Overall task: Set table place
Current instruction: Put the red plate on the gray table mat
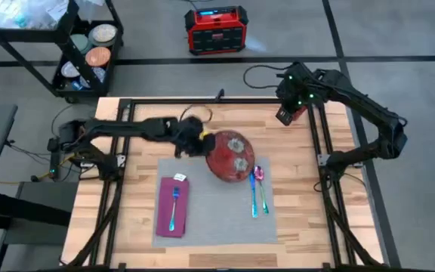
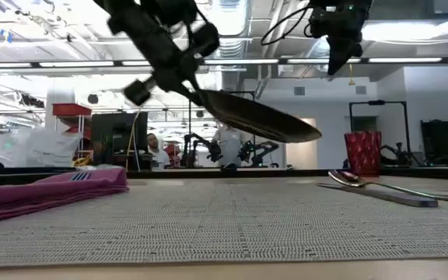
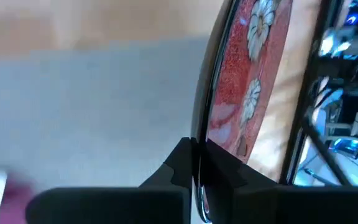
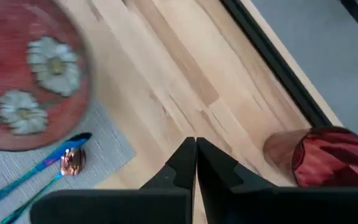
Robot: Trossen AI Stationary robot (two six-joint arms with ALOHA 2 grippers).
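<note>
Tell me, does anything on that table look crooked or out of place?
Yes: the red plate hangs tilted above the grey placemat, gripped at its rim by the left gripper. The red cup stands off the placemat.

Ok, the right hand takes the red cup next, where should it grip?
Probably the side wall near mid-height, coming in level from the placemat side. The red cup stands upright, mouth open, close to the rail, with bare wood around it. The right hand is shut, so open it first.
</note>
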